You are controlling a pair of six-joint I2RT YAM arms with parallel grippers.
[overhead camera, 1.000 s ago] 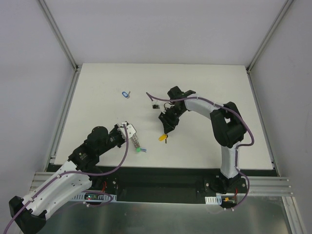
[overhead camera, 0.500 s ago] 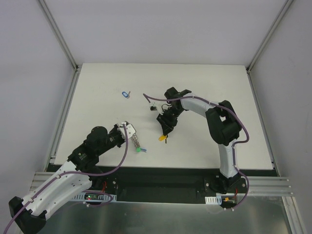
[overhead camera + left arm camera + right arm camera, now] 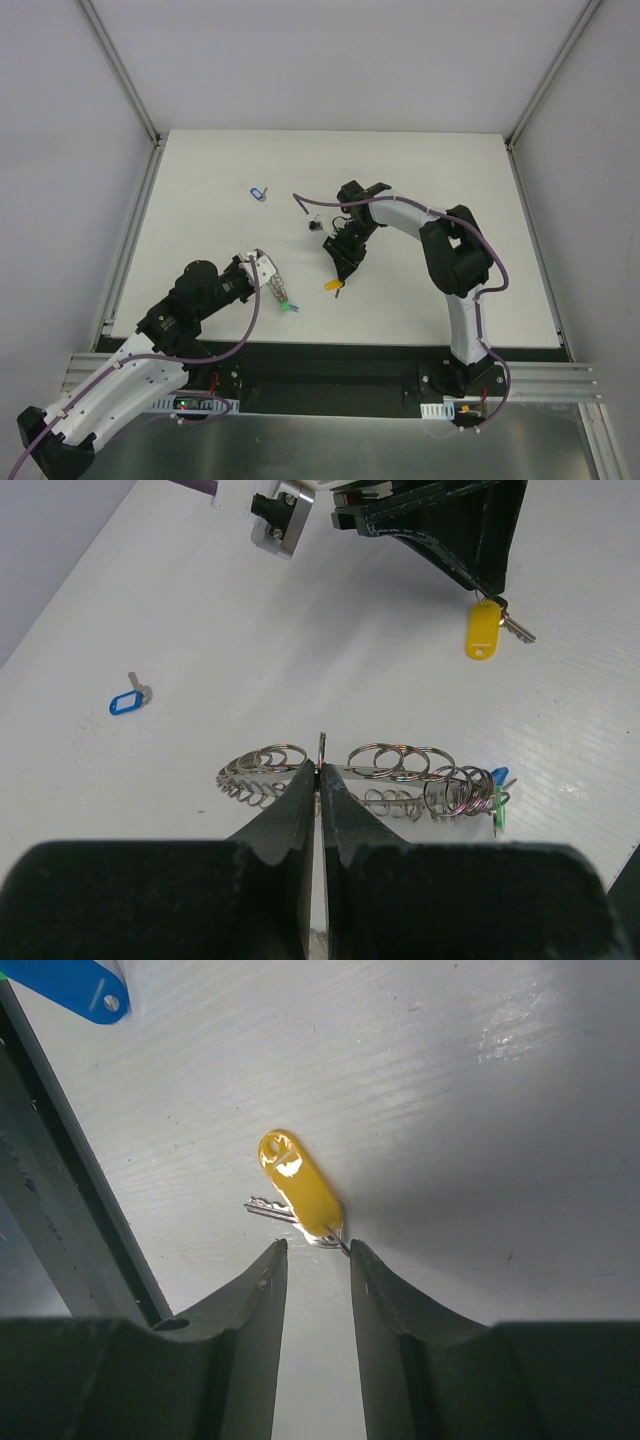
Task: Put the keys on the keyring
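Right wrist view: the yellow key (image 3: pixel 300 1185) lies flat mid-frame, just above the right gripper (image 3: pixel 313 1252), jaws apart. It looks tiny, light and slippery; pinch its plastic head. The left gripper (image 3: pixel 320 772) is clamped on the thin keyring (image 3: pixel 390 763), mid-frame.

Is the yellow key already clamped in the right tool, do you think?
No, the yellow key lies on the table just ahead of the open right tool.
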